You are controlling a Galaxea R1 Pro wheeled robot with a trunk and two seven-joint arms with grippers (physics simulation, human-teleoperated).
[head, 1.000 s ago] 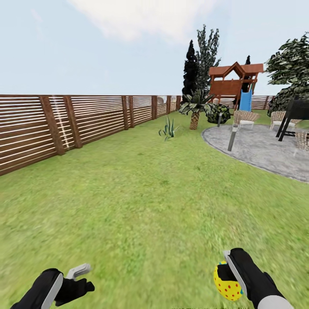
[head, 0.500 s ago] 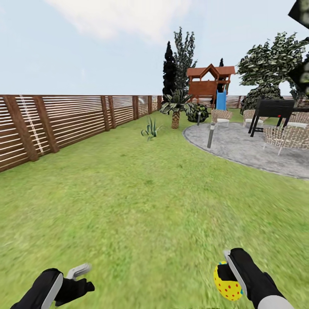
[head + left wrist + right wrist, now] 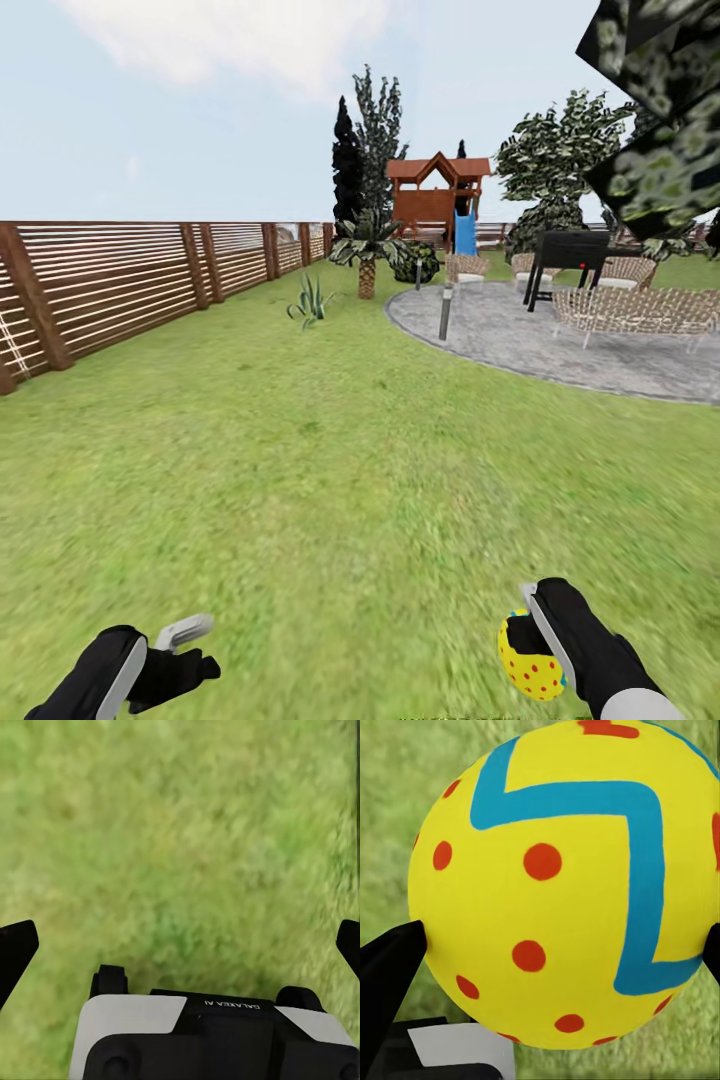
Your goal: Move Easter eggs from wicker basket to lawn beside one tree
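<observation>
We hold one Easter egg (image 3: 530, 662) pinched in our right gripper (image 3: 540, 640) above the lawn (image 3: 330, 450). Left gripper (image 3: 180, 945) fingers spread, w/ nothing between, over grass. Tree (image 3: 560, 160) far ahead.

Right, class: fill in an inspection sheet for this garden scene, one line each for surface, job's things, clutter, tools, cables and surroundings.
Surface: lawn, flat mottled green grass.
Job's things: one egg held in the right tool; tree far off beyond the paving.
Clutter: nothing seen on the grass nearby.
Tools: left tool open, holding nothing, over grass; right tool shut on the egg.
Cables: nothing seen.
Surroundings: fence along the left, grey paving with chairs, playhouse with slide, palm.
</observation>
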